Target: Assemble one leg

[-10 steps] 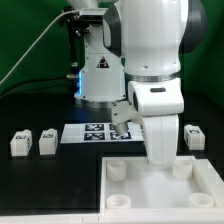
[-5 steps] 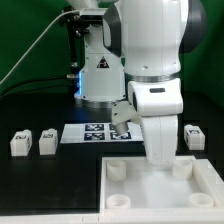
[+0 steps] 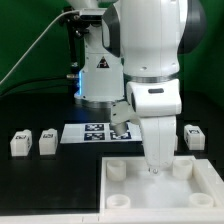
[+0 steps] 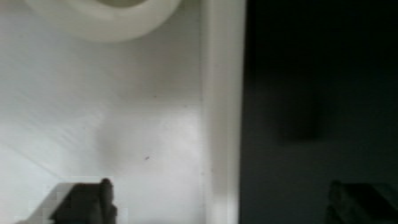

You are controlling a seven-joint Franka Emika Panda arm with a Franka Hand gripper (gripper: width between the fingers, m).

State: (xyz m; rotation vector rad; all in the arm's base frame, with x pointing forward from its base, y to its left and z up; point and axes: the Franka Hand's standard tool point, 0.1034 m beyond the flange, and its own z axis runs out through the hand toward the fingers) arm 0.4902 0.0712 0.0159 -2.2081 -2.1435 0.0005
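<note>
- Your white tabletop panel (image 3: 150,195) lies at the near side, toward the exterior view's right. Four of its round corner sockets (image 3: 117,171) show there. The wrist view gives you one socket (image 4: 121,12) as a plain white ring.
- Every leg you can see sits on the black table (image 3: 50,185), off the panel. The outer left leg (image 3: 18,143) and inner left leg (image 3: 46,141) are side by side at the exterior view's left. The right leg (image 3: 193,136) is at its right, just past the panel's far corner.
- Each leg turns a black-and-white tag toward the camera, and the marker board (image 3: 95,132) carries more tags. You cannot read any lettering, and the triangular label (image 3: 100,62) on the robot base is too small to read.
- The legs are too small for you to tell their long axis.
- Your gripper (image 3: 152,172) hangs just above the panel's far edge, between two sockets. In the wrist view its fingers (image 4: 80,200) are spread wide and hold nothing, with the panel's edge running between them.
</note>
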